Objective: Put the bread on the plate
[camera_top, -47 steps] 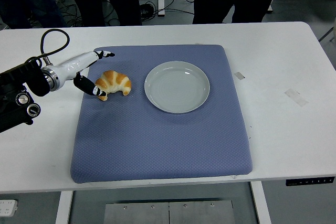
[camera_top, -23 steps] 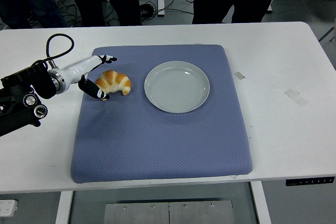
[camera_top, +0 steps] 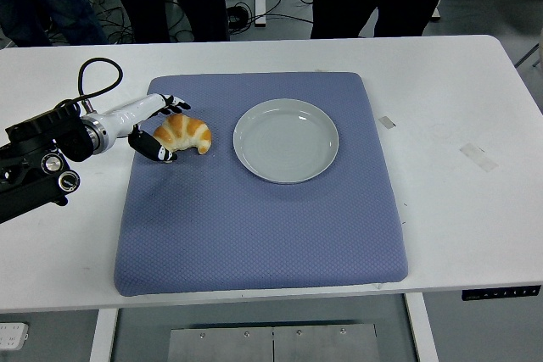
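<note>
The left hand (camera_top: 157,129) has closed in on the bread (camera_top: 183,133) over the last second. One second ago the upper fingers stood clear of the croissant toward 11 o'clock; they now sit against its upper left edge, and the thumb has drawn in below. The arm itself has shifted slightly to the right, toward the bread. The bread has not moved in that time. Judgement: the approach is finished and the grasp is forming, but no lift has begun.

Hand state: partly closed, fingers (camera_top: 174,104) above and thumb (camera_top: 158,152) below, bracketing the left end of the bread. The thumb tip appears to touch the croissant's lower left tip; the fingers appear to touch or lie just beside its top edge. Whether the grip is firm cannot be told from this view.

The bread lies on the blue mat (camera_top: 254,226), at 9 o'clock from the plate (camera_top: 286,140), near it but not touching. The plate holds nothing. The task is therefore not yet done.

The right hand is out of view. People stand at the far side of the surface, at 12 o'clock, clear of the work.

Risk, as a judgement: a hold on one end only may let the curved bread pivot or slip when raised.
</note>
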